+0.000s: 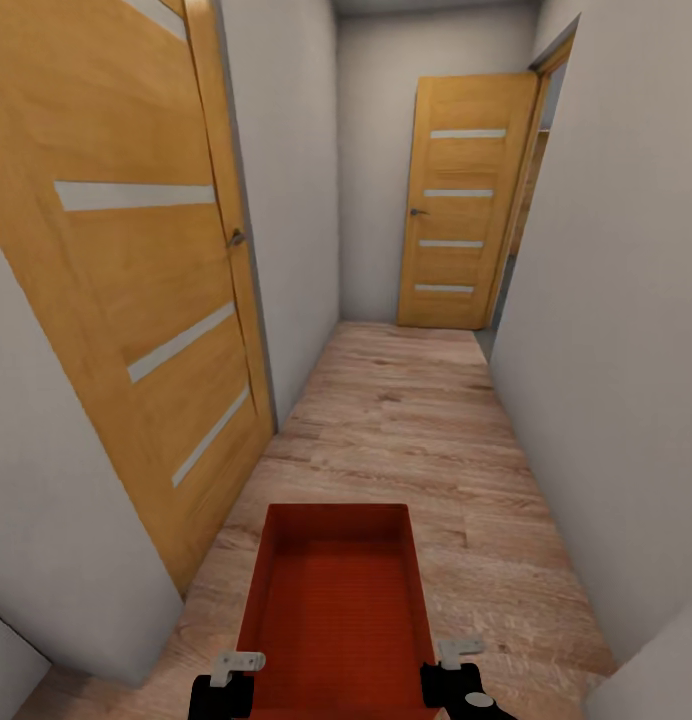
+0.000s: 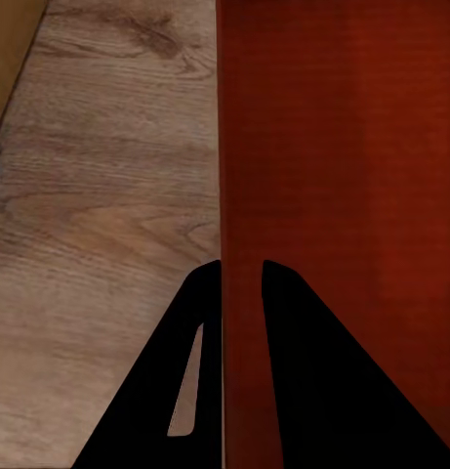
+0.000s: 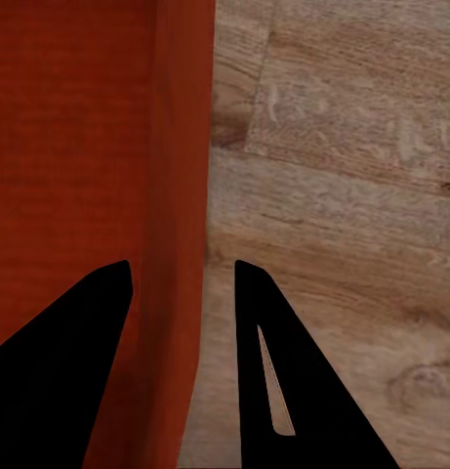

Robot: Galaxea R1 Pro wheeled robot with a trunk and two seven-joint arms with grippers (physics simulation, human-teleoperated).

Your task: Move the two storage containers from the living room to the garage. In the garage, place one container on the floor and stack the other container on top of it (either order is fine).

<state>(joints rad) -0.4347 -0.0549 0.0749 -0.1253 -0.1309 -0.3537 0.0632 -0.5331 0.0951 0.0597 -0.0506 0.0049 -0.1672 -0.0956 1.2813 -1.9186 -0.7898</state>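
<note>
Bin: a red-orange open-top storage container (image 1: 336, 610), rectangular, with thin plain walls and a faintly ribbed bottom; nothing lies inside it.
Where it is: held out low in front of the robot above the light wood plank floor (image 1: 416, 420) of a narrow hallway, long side pointing down the passage.
Left gripper (image 2: 241, 293): its two dark fingers straddle the bin's left side wall, one inside and one outside, the outer one along the thin wall, with a gap between the wall and the inner one.
Right gripper (image 3: 181, 293): fingers straddle the right side wall the same way; the wall sits between them with a sliver of floor visible by the outer finger, so whether it truly clamps cannot be told.
Surroundings: a wooden door with pale glass strips (image 1: 136, 290) close on the left, another like it (image 1: 464, 205) at the hallway's far end, plain grey-white walls (image 1: 606, 330) on both sides.
</note>
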